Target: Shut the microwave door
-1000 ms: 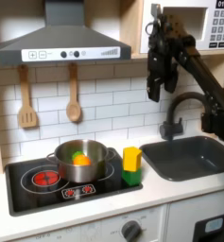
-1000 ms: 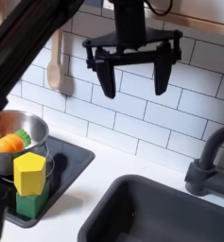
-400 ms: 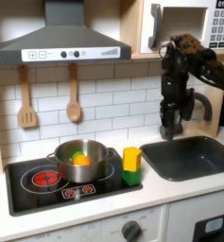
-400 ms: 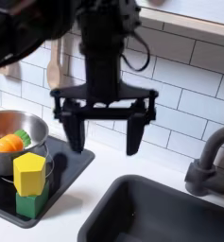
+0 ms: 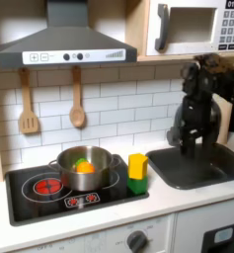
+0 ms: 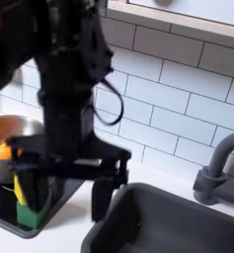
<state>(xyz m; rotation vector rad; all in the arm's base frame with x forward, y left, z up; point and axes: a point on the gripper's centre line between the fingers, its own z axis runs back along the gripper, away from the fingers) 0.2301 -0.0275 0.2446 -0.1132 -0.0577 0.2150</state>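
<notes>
microwave door (image 5: pixel 191 27): flush with the microwave (image 5: pixel 195 28) | gripper (image 6: pixel 59 193): fingers spread, grasping nothing, above the sink (image 6: pixel 178 227) | pot (image 5: pixel 83 168): on stove

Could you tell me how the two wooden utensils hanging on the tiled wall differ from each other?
In the first exterior view, the wooden spatula hangs nearer that picture's left edge; the wooden spoon hangs to its right. The spatula's head is broad and slotted, the spoon's rounded and solid. Both hang head-down under the range hood.

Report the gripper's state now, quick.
Gripper: open, its black fingers spread apart and holding nothing, above the dark sink basin.
</notes>
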